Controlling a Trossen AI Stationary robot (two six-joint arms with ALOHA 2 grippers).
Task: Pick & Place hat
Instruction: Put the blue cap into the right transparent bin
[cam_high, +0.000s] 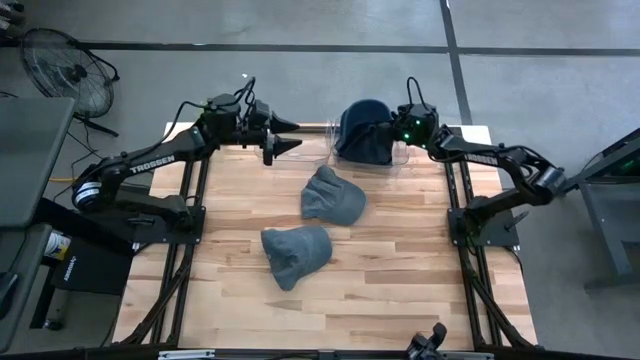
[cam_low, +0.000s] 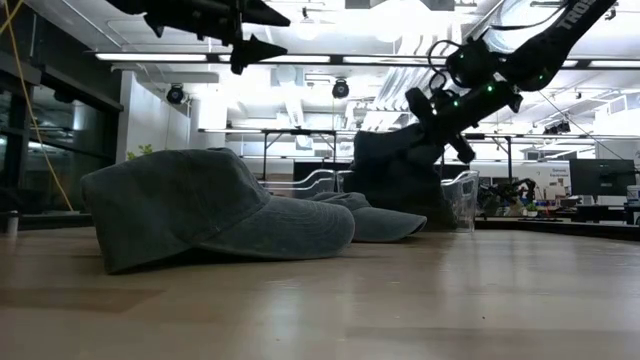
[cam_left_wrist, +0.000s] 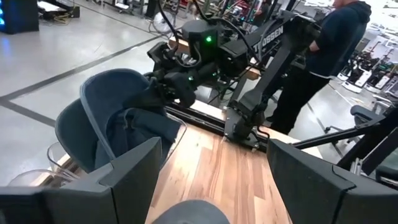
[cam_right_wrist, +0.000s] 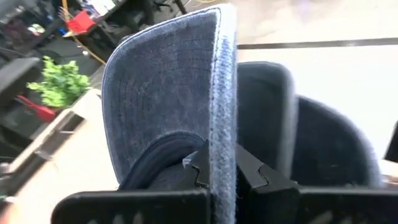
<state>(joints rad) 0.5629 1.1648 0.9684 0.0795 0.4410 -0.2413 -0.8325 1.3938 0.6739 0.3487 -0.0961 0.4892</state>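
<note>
My right gripper (cam_high: 397, 133) is at the table's far edge, over a clear bin (cam_high: 330, 150), and is shut on a dark blue cap (cam_high: 362, 128). In the right wrist view the cap's brim (cam_right_wrist: 168, 93) stands on edge, with two more brims (cam_right_wrist: 267, 112) behind it. The left wrist view shows the caps (cam_left_wrist: 106, 118) upright in the bin. Two grey caps lie crown up on the wood: one mid-table (cam_high: 333, 195), one nearer (cam_high: 295, 253). My left gripper (cam_high: 298, 135) hovers open, left of the bin, above the table. My right gripper pinches the dark blue cap's brim at its edge (cam_right_wrist: 222, 146) between its two fingers (cam_right_wrist: 249, 171). It comes from the table's right side. The brim stands upright on edge, and the crown (cam_low: 395, 170) hangs down into the clear bin.
The bin's clear wall (cam_low: 462, 200) stands at the far edge. The two grey caps (cam_low: 200, 205) (cam_low: 375, 222) take up the middle of the wooden top (cam_high: 400, 280). A person (cam_left_wrist: 323, 50) stands beyond the table's right side. A fan (cam_high: 65, 65) is on the floor at far left.
</note>
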